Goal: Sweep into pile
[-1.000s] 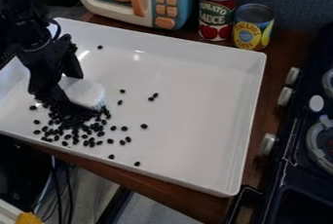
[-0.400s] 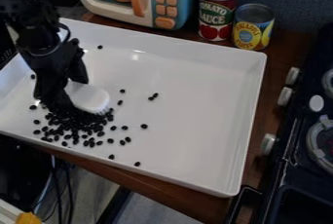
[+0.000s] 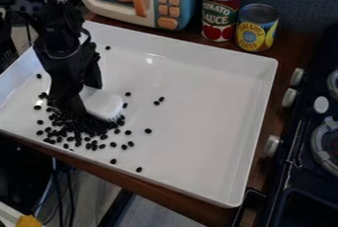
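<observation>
surface [image 3: 290,51] of brown wood bears a white tray [image 3: 204,137] across the left and centre of the frame. toy microwave [image 3: 125,13] at top centre. at left, the black pincer [image 3: 86,97] grips a white brush [image 3: 104,103], bristles beside a heap of small black beans [image 3: 80,125], strays scattered around.

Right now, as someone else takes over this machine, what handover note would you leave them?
Gripper: the black two-finger gripper holds the white bristled brush at the left part of the white rectangular tray.
Beans: most of the small black beans lie in a loose heap beside the brush, towards the tray's lower-left edge in the picture.
Done: a rough pile exists.
Left: bring in the stragglers, including the lone bean near the far edge and several right of the heap.
</observation>
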Controlling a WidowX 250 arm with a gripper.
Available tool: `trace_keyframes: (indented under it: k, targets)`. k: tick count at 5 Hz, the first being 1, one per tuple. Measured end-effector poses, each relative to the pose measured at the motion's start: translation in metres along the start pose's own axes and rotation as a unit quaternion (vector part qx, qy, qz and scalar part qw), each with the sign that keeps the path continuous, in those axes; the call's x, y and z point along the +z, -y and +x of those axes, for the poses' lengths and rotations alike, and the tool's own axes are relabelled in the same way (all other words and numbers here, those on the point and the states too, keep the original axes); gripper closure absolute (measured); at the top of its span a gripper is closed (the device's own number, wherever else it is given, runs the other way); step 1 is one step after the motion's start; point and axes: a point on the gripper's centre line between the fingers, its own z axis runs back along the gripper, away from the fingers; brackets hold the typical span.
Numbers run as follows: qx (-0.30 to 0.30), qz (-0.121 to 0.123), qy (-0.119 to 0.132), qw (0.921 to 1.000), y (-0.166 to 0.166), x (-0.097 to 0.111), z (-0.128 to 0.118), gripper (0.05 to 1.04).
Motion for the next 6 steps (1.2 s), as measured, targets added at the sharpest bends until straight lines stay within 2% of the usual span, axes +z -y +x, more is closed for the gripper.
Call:
trace_keyframes:
  k: [1, 2, 3, 4, 5, 6]
  targets:
    - [0.001, -0.002, 0.002, 1.0, 0.003, 0.002, -0.008, 0.373]
    - [0.0, -0.012, -0.033, 0.9994, 0.018, 0.009, -0.033, 0.373]
    - [0.024, -0.053, -0.079, 0.9952, 0.049, 0.041, -0.049, 0.373]
    - [0.022, -0.065, -0.118, 0.9906, 0.068, 0.06, -0.072, 0.373]
    - [0.007, -0.078, -0.135, 0.9877, 0.082, 0.073, -0.091, 0.373]
    - [-0.072, -0.064, -0.145, 0.9848, 0.085, 0.052, -0.121, 0.373]
